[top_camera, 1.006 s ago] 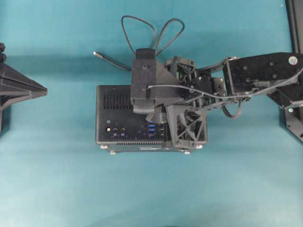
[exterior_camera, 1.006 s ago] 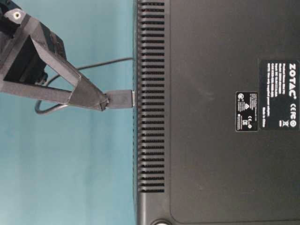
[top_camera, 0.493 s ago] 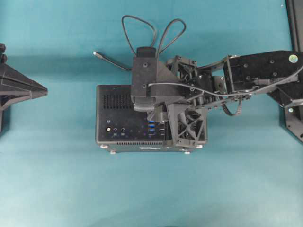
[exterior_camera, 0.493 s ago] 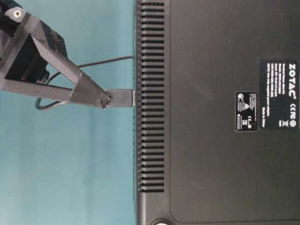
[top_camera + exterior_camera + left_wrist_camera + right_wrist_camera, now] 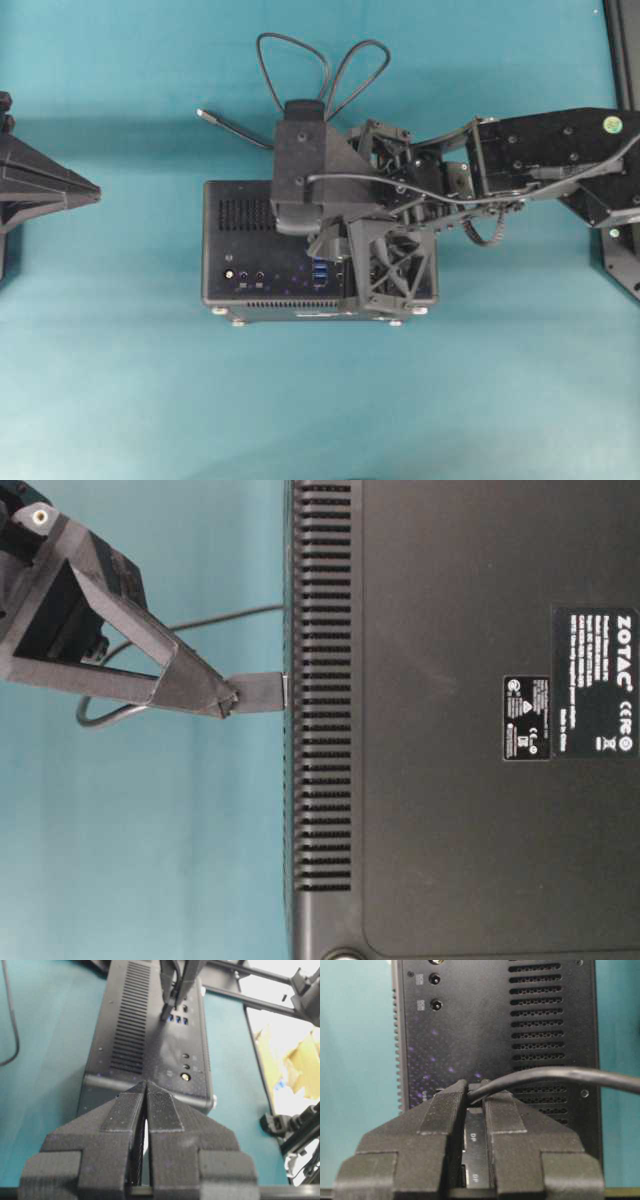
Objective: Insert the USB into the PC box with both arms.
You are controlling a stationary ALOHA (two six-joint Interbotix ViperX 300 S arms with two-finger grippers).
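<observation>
Insertion was the step in hand. The USB plug (image 5: 258, 692) was pinched between the narrow tips of the right end effector (image 5: 228, 697), its silvery tip just meeting the face of the PC box (image 5: 450, 780) directly ahead of those tips. In the right wrist view the dark cable (image 5: 555, 1076) was seen leaving the closed tips and running off to the right across the vent slots of the box. From above, the right end effector (image 5: 335, 262) was placed over the port side of the box, close to the blue ports (image 5: 320, 270); the plug itself was hidden there by the wrist. Whether the tip had entered a port or only rested at its mouth could not be told. The rest of the USB cable (image 5: 320, 70) was looped on the teal tabletop (image 5: 320, 400) behind the end effector.

The left end effector (image 5: 146, 1091) was held well apart from the box, its tips pressed together with nothing between them, pointed at the near end of the case.

As a judgement, the next move called for a straight push of the plug along its own axis into the port, with the alignment kept. The box would likely need to be braced by the left end effector so that it did not slide away under the push.
</observation>
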